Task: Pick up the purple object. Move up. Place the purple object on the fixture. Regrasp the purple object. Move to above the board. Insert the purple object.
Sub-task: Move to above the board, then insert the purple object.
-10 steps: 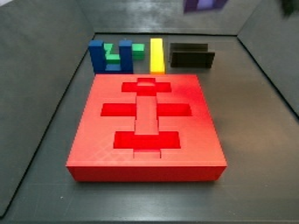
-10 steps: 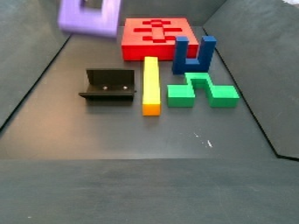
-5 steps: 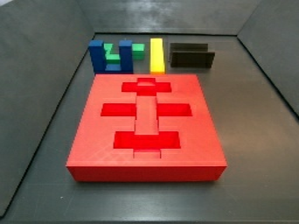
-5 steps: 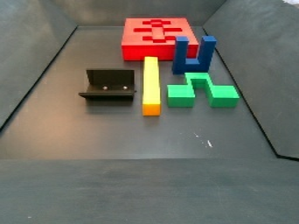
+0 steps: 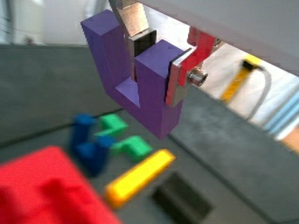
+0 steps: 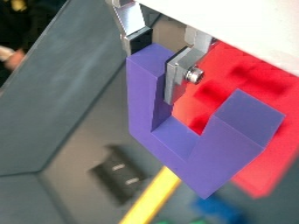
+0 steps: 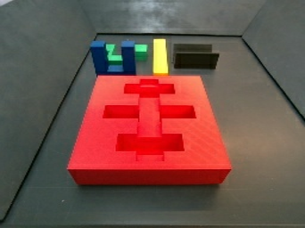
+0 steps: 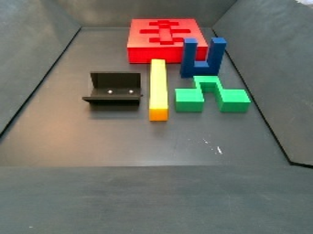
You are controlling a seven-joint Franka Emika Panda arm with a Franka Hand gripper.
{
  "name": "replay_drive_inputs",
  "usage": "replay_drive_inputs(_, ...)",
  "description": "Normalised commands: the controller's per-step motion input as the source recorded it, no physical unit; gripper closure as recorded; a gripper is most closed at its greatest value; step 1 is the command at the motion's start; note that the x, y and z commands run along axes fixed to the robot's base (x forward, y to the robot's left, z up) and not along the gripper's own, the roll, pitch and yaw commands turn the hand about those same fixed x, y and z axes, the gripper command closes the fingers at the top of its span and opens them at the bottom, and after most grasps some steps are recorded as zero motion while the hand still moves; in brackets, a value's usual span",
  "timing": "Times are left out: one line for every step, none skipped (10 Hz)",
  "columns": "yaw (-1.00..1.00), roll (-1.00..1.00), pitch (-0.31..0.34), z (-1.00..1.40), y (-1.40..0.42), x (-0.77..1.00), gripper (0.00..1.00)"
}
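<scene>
In both wrist views my gripper point(image 5: 158, 54) point(image 6: 158, 52) is shut on one prong of the purple object point(image 5: 131, 77) point(image 6: 176, 122), a violet U-shaped block held high above the floor. Its other prong and base bar hang free. Far below it lie the red board point(image 5: 45, 188) point(image 6: 251, 96) and the black fixture point(image 5: 184, 199) point(image 6: 119, 172). In both side views the gripper and the purple object are out of view. There the board point(image 7: 149, 125) point(image 8: 166, 38) lies flat, and the fixture point(image 7: 195, 58) point(image 8: 113, 90) stands on the floor.
A yellow bar point(image 8: 158, 89) point(image 7: 160, 54), a blue U-shaped block point(image 8: 203, 58) point(image 7: 105, 57) and a green block point(image 8: 208, 94) point(image 7: 124, 53) lie to one side of the fixture. They also show in a wrist view, the yellow bar point(image 5: 139, 175) among them. Dark walls enclose the floor.
The purple object was at the top edge of both side views a second ago. It has risen out of those views and stays out now.
</scene>
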Motion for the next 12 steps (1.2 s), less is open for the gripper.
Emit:
replay_drive_inputs(-0.05, -1.0, 0.209, 0.11, -0.54, -0.61, 1.0)
replay_drive_inputs(-0.04, -1.0, 0.208, 0.05, -0.28, -0.34, 1.0)
replay_drive_inputs(-0.02, -1.0, 0.191, 0.04, -0.13, -0.17, 1.0)
replay_drive_inputs(-0.01, -1.0, 0.164, 0.02, -0.07, -0.14, 1.0)
replay_drive_inputs(0.0, -0.89, 0.116, 0.01, -0.03, -0.12, 1.0)
replay_drive_inputs(0.0, -0.59, 0.043, 0.01, 0.01, -0.09, 1.0)
replay_drive_inputs(0.0, -0.35, -0.001, 0.0, 0.01, -0.07, 1.0)
replay_drive_inputs(0.0, -0.23, -0.009, 0.0, 0.01, -0.05, 1.0)
replay_drive_inputs(0.0, 0.0, 0.0, 0.0, 0.0, 0.02, 1.0)
replay_drive_inputs(0.0, -0.2, -0.146, -0.27, -0.03, 0.0, 1.0)
replay_drive_inputs(0.0, -0.23, -0.211, -0.45, -0.22, 0.0, 1.0)
replay_drive_inputs(0.01, -0.25, -0.204, -0.4, -0.37, 0.05, 1.0)
